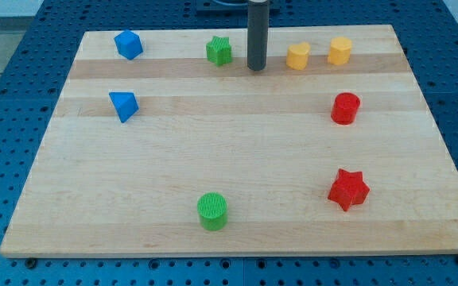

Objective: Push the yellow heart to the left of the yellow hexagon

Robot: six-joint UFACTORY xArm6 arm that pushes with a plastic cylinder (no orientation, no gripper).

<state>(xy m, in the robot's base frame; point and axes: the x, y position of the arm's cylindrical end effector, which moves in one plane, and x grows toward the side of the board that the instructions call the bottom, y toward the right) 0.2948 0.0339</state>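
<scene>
The yellow heart (297, 56) sits near the view's top, right of centre. The yellow hexagon (339, 50) stands just to its right, a small gap between them. My tip (257, 68) rests on the board a short way left of the yellow heart, not touching it. The tip is between the heart and a green star (219, 51) on its left. The dark rod rises straight up from the tip out of the view's top.
A blue block (128, 44) is at the top left, a blue triangle (123, 105) below it. A red cylinder (345, 108) is at the right, a red star (348, 189) lower right, a green cylinder (212, 211) near the bottom edge of the wooden board (237, 143).
</scene>
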